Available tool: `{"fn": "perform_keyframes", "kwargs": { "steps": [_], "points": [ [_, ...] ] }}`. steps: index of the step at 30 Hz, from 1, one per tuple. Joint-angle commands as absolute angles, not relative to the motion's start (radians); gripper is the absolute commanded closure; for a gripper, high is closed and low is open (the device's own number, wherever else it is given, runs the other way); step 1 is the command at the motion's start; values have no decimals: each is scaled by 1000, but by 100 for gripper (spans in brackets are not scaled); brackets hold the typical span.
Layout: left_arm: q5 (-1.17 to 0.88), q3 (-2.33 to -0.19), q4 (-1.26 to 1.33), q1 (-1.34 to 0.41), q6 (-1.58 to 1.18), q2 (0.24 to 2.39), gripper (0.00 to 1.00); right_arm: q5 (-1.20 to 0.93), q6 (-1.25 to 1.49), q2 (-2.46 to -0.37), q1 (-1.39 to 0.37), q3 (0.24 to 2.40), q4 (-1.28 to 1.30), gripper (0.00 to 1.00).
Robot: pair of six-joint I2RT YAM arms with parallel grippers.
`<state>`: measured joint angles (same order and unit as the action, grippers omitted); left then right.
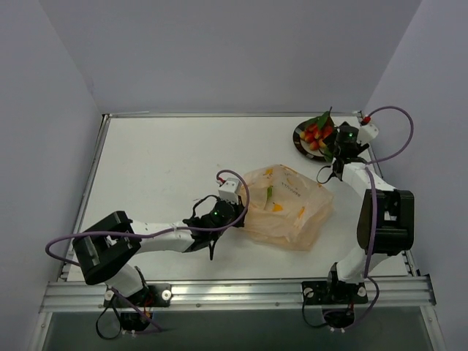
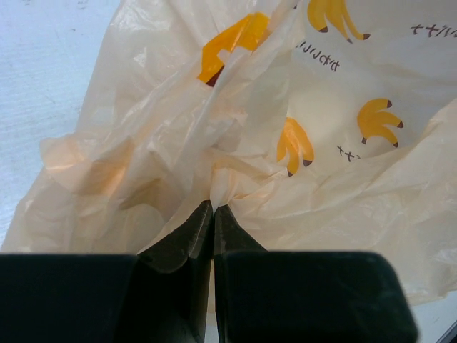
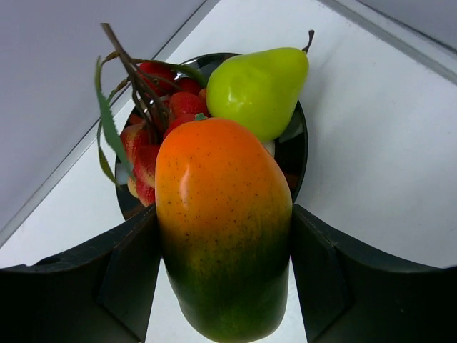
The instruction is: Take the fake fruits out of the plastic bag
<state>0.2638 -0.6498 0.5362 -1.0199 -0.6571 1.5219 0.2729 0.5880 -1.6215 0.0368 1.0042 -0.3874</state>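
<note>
left gripper (image 2: 213, 207) pinched tight on bag (image 2: 143, 143) fold | right gripper (image 3: 225, 266) part-open, gripping mango (image 3: 221, 207) | plate (image 3: 297, 153) just behind: berries (image 3: 153, 146), pear (image 3: 260, 86)

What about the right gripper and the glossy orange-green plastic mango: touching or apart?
Touching. The right wrist view shows the mango pressed between both fingers of the right gripper, no gap on either side.
</note>
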Motion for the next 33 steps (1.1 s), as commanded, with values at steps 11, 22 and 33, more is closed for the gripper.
{"fn": "perform_keyframes", "kwargs": {
  "steps": [11,22,33],
  "points": [
    [250,-684,653,-1025,-606,1534,98,443,957,-1857,23,1081,-560,77],
    [224,-670,666,-1025,-591,1520,98,482,1115,-1996,-34,1164,-569,65],
    [212,-680,673,-1029,-591,1539,98,483,1008,-1780,-60,977,-634,17]
  ]
}}
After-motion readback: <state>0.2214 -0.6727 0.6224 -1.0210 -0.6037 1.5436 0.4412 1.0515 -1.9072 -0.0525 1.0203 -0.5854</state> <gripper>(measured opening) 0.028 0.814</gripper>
